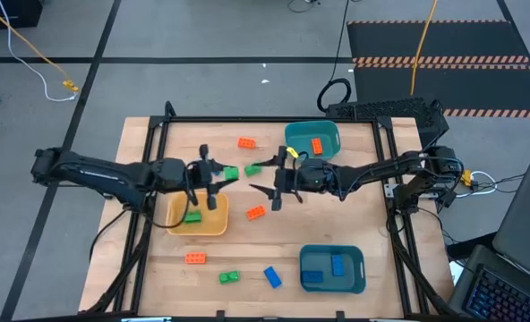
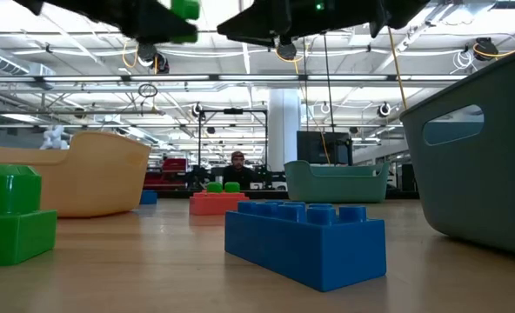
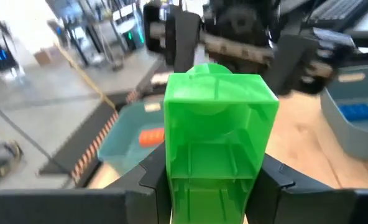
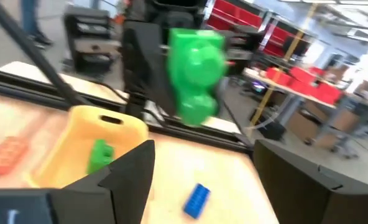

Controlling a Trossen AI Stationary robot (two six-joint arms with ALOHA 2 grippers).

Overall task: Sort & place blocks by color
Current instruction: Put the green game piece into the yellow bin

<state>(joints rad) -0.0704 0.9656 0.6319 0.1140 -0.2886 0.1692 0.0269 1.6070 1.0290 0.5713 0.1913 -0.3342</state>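
My left gripper (image 1: pixel 220 175) is shut on a green block (image 1: pixel 230 173), held in the air above the table's middle, just beyond the yellow tray (image 1: pixel 213 224). The right wrist view shows that block (image 4: pixel 196 68) facing my open right gripper (image 4: pixel 199 163). That right gripper (image 1: pixel 267 179) hovers a short way to its right, touching nothing. Another green block (image 1: pixel 252 168) lies between the two grippers. The yellow tray holds a green block (image 1: pixel 192 216). Orange blocks (image 1: pixel 246 142) (image 1: pixel 255 213) (image 1: pixel 195 258), a green block (image 1: pixel 229 277) and a blue one (image 1: pixel 272 276) lie flat on the table. My left gripper (image 3: pixel 214 177) pinches the green block between its two fingers, one on each of two opposite side walls (image 3: pixel 171 155). The fingers reach about level from the table's left. The block is lifted clear, high above the table (image 2: pixel 185 10), its hollow underside turned back at the wrist.
A teal tray (image 1: pixel 296 134) at the far edge holds an orange block (image 1: pixel 317 145). A second teal tray (image 1: pixel 354 282) at the near right holds blue blocks (image 1: pixel 337 264). A dark frame runs round the wooden table (image 1: pixel 140 268). A person (image 2: pixel 237 161) sits far behind.
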